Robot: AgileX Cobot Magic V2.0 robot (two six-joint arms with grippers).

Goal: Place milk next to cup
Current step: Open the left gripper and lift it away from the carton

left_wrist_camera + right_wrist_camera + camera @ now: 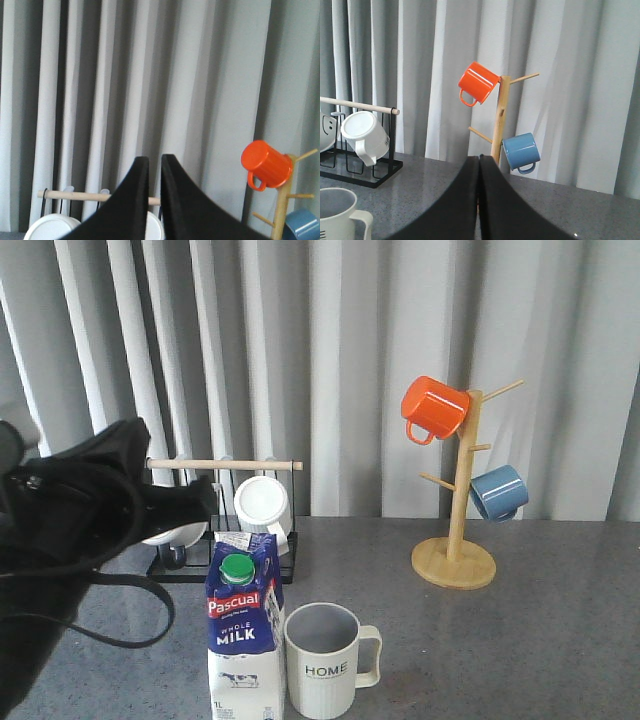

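The milk [243, 640], a blue-and-white carton with a green cap, stands upright at the table's front edge. Right beside it, almost touching, stands the off-white "HOME" cup [322, 660], its handle pointing right. The cup's rim also shows in the right wrist view [335, 212]. My left gripper [205, 502] hovers up and to the left of the milk, well clear of it. In its wrist view [152, 157] the fingers are empty with only a narrow slit between them. My right gripper [479, 156] is shut and empty, above the table, and is out of the front view.
A black rack with a wooden bar [225, 465] holds white mugs [262, 502] behind the milk. A wooden mug tree [455, 540] at the back right carries an orange mug [433, 408] and a blue mug [497, 492]. Grey curtains hang behind the table.
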